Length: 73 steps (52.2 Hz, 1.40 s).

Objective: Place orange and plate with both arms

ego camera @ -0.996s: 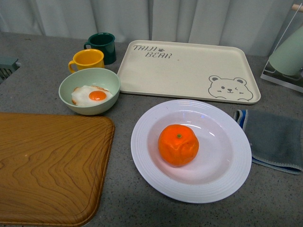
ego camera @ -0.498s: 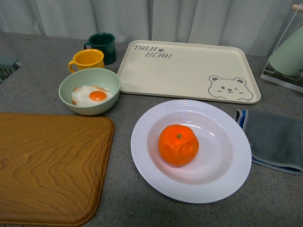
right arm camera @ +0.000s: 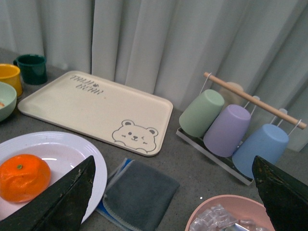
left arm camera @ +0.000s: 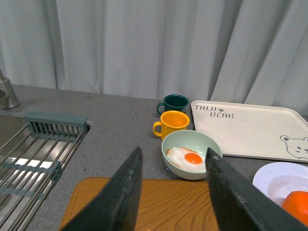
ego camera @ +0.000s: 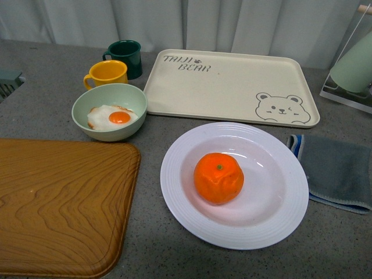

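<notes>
The orange (ego camera: 219,178) rests upright in the middle of the white ridged plate (ego camera: 186,214) on the grey counter, stem dimple up. Both show again in the right wrist view, the orange (right arm camera: 23,177) on the plate (right arm camera: 72,149), and at the edge of the left wrist view, orange (left arm camera: 298,206) on plate (left arm camera: 272,175). Neither arm appears in the front view. My left gripper (left arm camera: 172,163) hangs open above the wooden board, well off from the plate. My right gripper (right arm camera: 173,168) is open wide, held back short of the grey cloth and the plate. Nothing sits between either pair of fingers.
A cream bear-print tray (ego camera: 232,87) lies behind the plate. A pale green bowl (ego camera: 109,110) with a fried egg, a yellow mug (ego camera: 107,72) and a dark green mug (ego camera: 125,57) stand at the left. Wooden board (ego camera: 58,203) front left, folded cloth (ego camera: 337,171) right, cup rack (right arm camera: 231,125), pink bowl (right arm camera: 231,214), sink rack (left arm camera: 33,154).
</notes>
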Available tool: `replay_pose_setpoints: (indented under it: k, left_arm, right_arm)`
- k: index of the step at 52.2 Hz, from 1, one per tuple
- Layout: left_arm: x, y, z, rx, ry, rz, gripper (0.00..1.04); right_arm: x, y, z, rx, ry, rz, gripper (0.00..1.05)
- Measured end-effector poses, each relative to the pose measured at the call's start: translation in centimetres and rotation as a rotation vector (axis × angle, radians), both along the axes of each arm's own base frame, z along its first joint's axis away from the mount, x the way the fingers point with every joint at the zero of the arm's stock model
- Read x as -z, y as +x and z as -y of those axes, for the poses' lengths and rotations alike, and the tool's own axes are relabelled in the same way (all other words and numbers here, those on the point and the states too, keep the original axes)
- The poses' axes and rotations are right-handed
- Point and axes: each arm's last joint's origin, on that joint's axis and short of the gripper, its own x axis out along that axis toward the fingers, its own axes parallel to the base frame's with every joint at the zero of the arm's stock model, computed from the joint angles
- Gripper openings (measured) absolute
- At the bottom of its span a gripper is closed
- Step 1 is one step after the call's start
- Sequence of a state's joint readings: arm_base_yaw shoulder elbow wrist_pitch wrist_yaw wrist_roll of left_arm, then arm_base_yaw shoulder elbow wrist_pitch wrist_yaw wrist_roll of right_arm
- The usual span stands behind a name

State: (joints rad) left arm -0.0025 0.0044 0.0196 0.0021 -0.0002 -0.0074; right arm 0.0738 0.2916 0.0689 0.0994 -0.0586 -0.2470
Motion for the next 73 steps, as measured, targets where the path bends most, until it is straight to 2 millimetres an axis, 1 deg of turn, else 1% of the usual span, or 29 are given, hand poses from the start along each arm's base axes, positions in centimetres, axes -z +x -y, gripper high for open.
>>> replay_pose_setpoints:
  k: [3,8,13,16,18,20,23,27,40,46,59,65,67,69,73]
  left_arm:
    - [0.0,0.0,0.0,0.000,0.000,0.000,0.48]
    - [0.0,0.0,0.0,0.000,0.000,0.000,0.65]
    - [0.0,0.0,0.0,0.000,0.000,0.000,0.83]
    - [0.0,0.0,0.0,0.000,0.000,0.000,0.90]
    - [0.0,0.0,0.0,0.000,0.000,0.000,0.97]
    - [0.0,0.0,0.0,0.000,0.002,0.000,1.00]
    - [0.0,0.0,0.0,0.000,0.002,0.000,0.97]
    - [0.0,0.0,0.0,0.000,0.002,0.000,0.98]
    - [0.0,0.0,0.0,0.000,0.002,0.000,0.98]
    - [0.0,0.0,0.0,0.000,0.002,0.000,0.98]
    - [0.0,0.0,0.0,0.000,0.002,0.000,0.98]
    - [0.0,0.0,0.0,0.000,0.002,0.000,0.98]
    - [0.0,0.0,0.0,0.000,0.002,0.000,0.98]
    - [0.0,0.0,0.0,0.000,0.002,0.000,0.98]
    - [0.0,0.0,0.0,0.000,0.002,0.000,0.98]
  right_arm:
    - [-0.2,1.0,-0.6,-0.028,0.030,-0.069,0.95]
    - [0.3,3.3,-1.7,-0.071,0.159,-0.260,0.95]
    - [2.0,5.6,-2.9,-0.088,0.320,-0.507,0.95]
    - [3.0,6.6,-3.3,-0.063,0.383,-0.625,0.95]
    - [3.5,7.1,-3.4,-0.042,0.413,-0.692,0.95]
    - [4.0,7.6,-3.4,-0.017,0.436,-0.756,0.95]
    - [5.0,8.6,-3.3,0.042,0.507,-0.872,0.95]
    - [6.1,9.3,-3.2,0.072,0.593,-0.956,0.95]
    - [9.1,10.9,-3.3,0.128,0.753,-1.089,0.95]
    - [10.9,12.1,-3.8,0.166,0.847,-1.142,0.95]
    - [12.9,14.4,-5.1,0.249,0.954,-1.223,0.95]
    - [13.1,15.6,-5.8,0.277,1.001,-1.245,0.95]
    - [13.1,16.0,-6.0,0.296,1.013,-1.258,0.90]
    - [13.3,16.5,-6.2,0.315,1.017,-1.276,0.81]
    - [13.4,16.9,-6.3,0.343,1.018,-1.305,0.70]
